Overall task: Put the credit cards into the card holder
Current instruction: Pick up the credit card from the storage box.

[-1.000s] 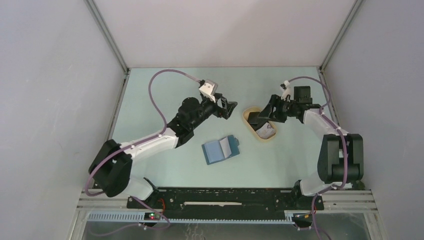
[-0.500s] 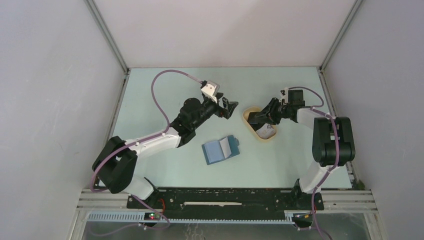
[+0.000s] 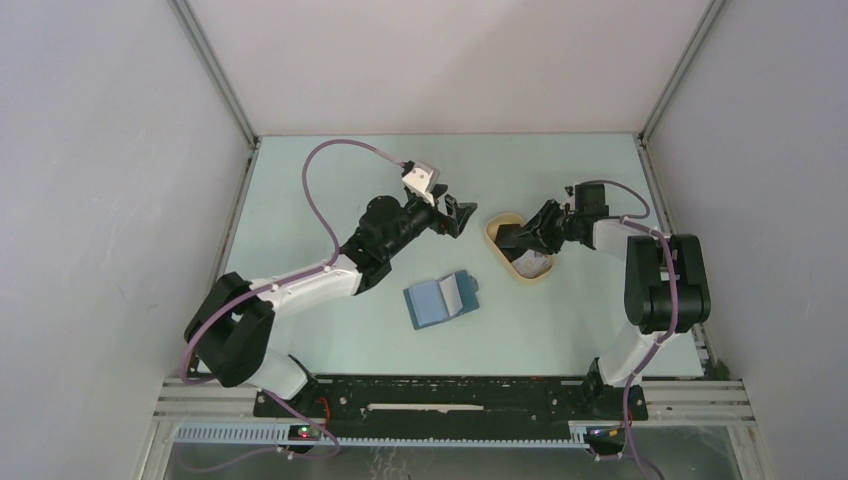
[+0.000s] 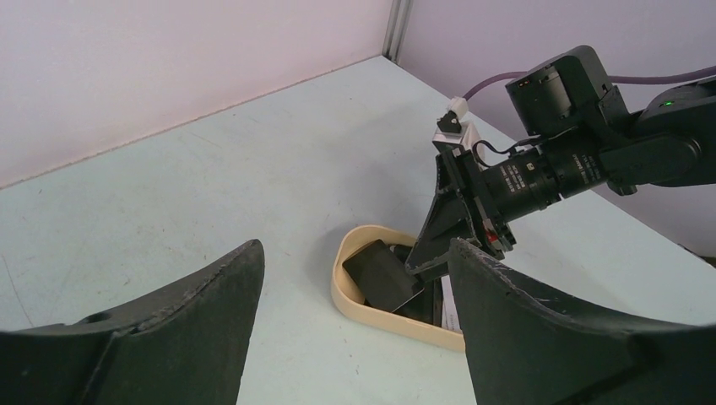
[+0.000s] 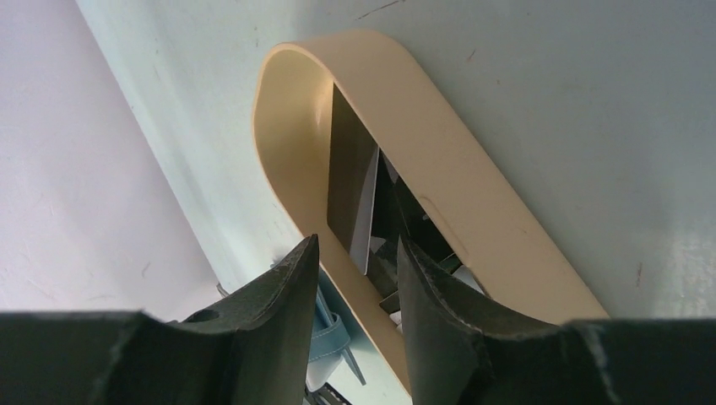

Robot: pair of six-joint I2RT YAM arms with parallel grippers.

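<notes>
The teal-blue card holder (image 3: 440, 298) lies open on the table, apart from both arms. Several credit cards sit in the beige oval tray (image 3: 530, 278). One dark card (image 4: 384, 274) leans tilted against the tray's far rim, and a whitish card (image 3: 536, 263) lies at the tray's near end. My right gripper (image 5: 358, 240) is partly open over the inside of the tray, with one finger among the cards. That finger's tip meets the dark card's (image 5: 346, 169) edge. My left gripper (image 3: 462, 215) hovers wide open left of the tray, holding nothing.
The booth's grey walls and metal corner posts (image 3: 215, 75) close in the table on three sides. The right arm's elbow (image 3: 665, 280) stands near the right wall. A purple cable (image 3: 320, 190) loops over the left arm.
The right gripper's jaws have narrowed over the tray, and the gripper has come down lower. The left gripper has hardly moved.
</notes>
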